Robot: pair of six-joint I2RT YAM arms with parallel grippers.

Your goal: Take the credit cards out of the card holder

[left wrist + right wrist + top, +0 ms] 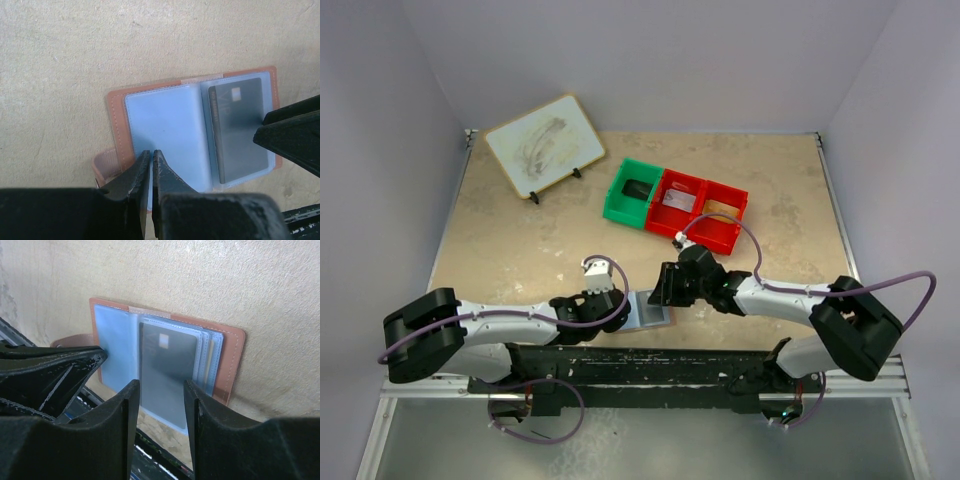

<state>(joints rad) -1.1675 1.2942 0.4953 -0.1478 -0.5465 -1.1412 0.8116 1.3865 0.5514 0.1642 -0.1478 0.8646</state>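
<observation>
Tan card holder (165, 130) open (grey card (237, 130) inside).

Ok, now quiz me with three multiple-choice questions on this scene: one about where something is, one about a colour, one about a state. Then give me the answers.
1. Where does the small tan-pink leather card holder lie?
A) on the beige table, near its front edge, between the left gripper and right gripper
B) at the far edge
C) in mid-air

2. What colour is the flat plastic card in the clear sleeve?
A) yellow
B) red
C) dark grey

3. How is the card holder?
A) snapped shut
B) open, pale blue panels showing
C) standing on edge

Answers: A, the overhead view shows it on the table between both grippers. C, both wrist views show a dark grey card. B, its panels lie spread apart.
</observation>
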